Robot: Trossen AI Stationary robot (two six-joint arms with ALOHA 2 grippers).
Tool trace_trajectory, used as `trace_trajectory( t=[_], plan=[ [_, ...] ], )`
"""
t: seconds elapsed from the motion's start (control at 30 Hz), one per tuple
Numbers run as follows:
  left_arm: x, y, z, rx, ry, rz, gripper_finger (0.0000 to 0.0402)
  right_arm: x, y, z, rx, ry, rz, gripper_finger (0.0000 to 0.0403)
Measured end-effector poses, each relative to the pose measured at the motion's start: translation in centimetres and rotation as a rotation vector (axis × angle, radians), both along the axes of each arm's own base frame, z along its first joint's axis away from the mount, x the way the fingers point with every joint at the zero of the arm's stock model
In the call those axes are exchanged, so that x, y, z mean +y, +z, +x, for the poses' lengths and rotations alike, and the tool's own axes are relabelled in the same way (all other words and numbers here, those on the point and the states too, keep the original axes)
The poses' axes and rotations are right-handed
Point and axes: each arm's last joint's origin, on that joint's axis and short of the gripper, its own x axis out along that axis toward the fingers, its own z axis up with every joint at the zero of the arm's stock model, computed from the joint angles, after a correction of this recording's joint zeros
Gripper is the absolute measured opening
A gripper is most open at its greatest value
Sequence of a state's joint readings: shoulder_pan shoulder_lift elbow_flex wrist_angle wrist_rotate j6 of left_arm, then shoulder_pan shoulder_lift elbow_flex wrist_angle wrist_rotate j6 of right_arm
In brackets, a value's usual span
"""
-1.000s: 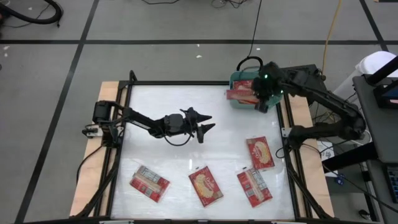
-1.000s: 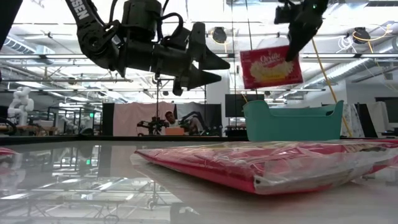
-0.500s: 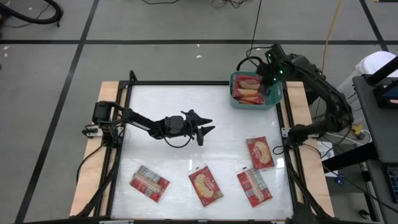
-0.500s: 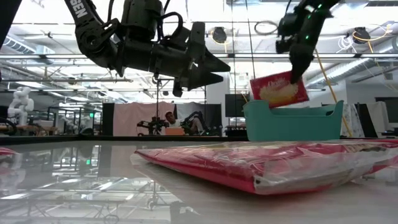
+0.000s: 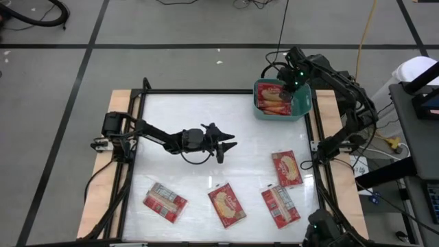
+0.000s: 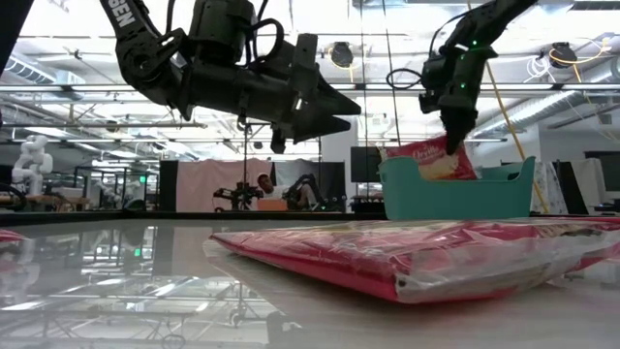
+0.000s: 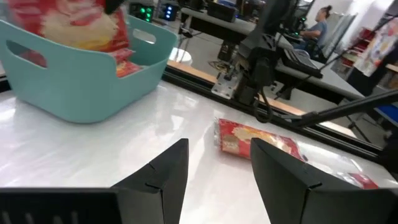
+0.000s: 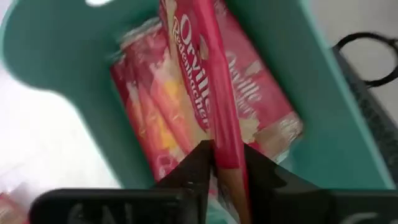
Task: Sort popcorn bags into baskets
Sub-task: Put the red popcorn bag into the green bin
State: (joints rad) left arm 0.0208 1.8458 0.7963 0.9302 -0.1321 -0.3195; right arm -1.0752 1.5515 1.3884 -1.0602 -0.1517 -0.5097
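Note:
The teal basket [image 5: 302, 103] stands at the table's far right corner with several red popcorn bags in it. My right gripper [image 8: 227, 158] is above it, shut on one more popcorn bag [image 6: 436, 160], which sticks up tilted out of the basket [image 6: 455, 194]. Several other bags lie flat on the near half of the table: [image 5: 287, 168], [image 5: 280, 206], [image 5: 227, 204], [image 5: 165, 202]. My left gripper [image 5: 230, 140] hovers open over the middle of the table, level, pointing toward the right edge, with nothing between its fingers [image 7: 168, 171]. My right gripper pinches the bag's upper edge [image 8: 221, 146] between its two fingers, coming from above and pointing steeply down. The bag stands on edge below the fingers, tilted, its lower part down inside the basket among the bags lying there.
The bag at the near centre lies close before the low camera [image 6: 407, 257]. Table frame rails [image 5: 317, 158] run along the right and left sides. The far left half of the white tabletop [image 5: 178, 110] holds nothing.
My right gripper has come down over the basket, turning as it went. The bag it carries has gone from hanging clear above the basket to standing with its lower end inside it.

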Motion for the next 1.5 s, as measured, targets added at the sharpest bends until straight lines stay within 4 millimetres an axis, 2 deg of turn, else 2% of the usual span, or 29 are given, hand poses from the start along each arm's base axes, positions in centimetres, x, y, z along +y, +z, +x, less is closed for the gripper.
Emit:
trace_trajectory(
  t=[0.37, 0.47, 0.57, 0.73, 0.93, 1.13, 1.3, 1.5],
  plan=[
    [-0.1, 0.0, 0.0, 0.000, -0.008, 0.001, 0.0175, -1.2, 0.3, 0.3, 0.130, -0.058, -0.222, 0.0159],
    [-0.1, 0.0, 0.0, 0.000, -0.008, 0.001, 0.0175, -1.4, 0.3, 0.7, 0.121, -0.071, -0.264, 0.0175],
    [-0.2, 0.0, 0.0, -0.001, -0.009, -0.001, 0.0175, -0.8, 0.3, 1.1, 0.068, -0.065, -0.207, 0.0178],
    [-0.5, 0.0, 0.0, -0.002, -0.018, -0.004, 0.0175, 1.2, -0.3, 2.1, 0.042, -0.051, -0.042, 0.0155],
    [-0.8, 0.0, 0.0, -0.001, -0.027, 0.000, 0.0175, 2.6, -3.1, 2.6, 0.086, -0.027, 0.023, 0.0100],
    [-1.0, 0.0, 0.0, 0.000, -0.032, 0.002, 0.0175, 2.3, -5.4, 2.8, 0.078, -0.032, -0.069, 0.0053],
    [-1.1, 0.0, 0.0, -0.001, -0.033, 0.002, 0.0175, 1.7, -6.6, 2.8, 0.068, -0.057, -0.178, 0.0039],
    [-1.3, 0.0, 0.0, -0.001, -0.041, 0.002, 0.0175, 1.9, -6.1, 3.1, 0.032, -0.077, -0.203, 0.0040]
  ],
)
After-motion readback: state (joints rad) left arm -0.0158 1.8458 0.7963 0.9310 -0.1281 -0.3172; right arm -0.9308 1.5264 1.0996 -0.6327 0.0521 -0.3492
